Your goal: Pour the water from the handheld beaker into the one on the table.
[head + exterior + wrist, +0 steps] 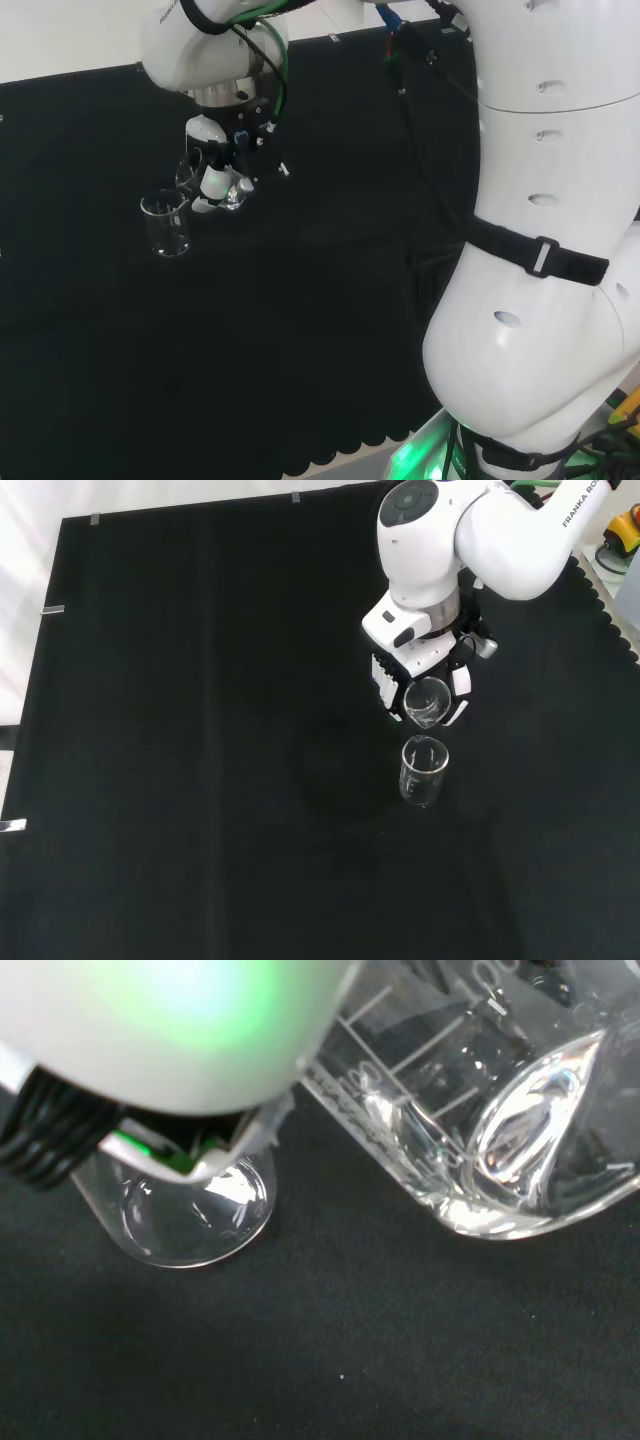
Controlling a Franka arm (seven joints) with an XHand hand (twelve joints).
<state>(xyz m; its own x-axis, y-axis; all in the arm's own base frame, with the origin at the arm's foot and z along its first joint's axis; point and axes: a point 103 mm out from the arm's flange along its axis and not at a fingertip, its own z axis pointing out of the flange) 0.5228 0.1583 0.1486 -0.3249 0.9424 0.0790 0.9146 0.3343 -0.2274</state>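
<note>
1. Fingers (455, 685) of my hand (420, 675) are curled round the handheld beaker (427, 702), holding it clear of the cloth.
2. Handheld beaker is tilted, mouth down toward the second beaker (423, 771); water sits pooled against its lower wall in the wrist view.
3. Second beaker stands upright on the bench (200, 780), just below the held one in the front view, just left of it in the head view.
</note>
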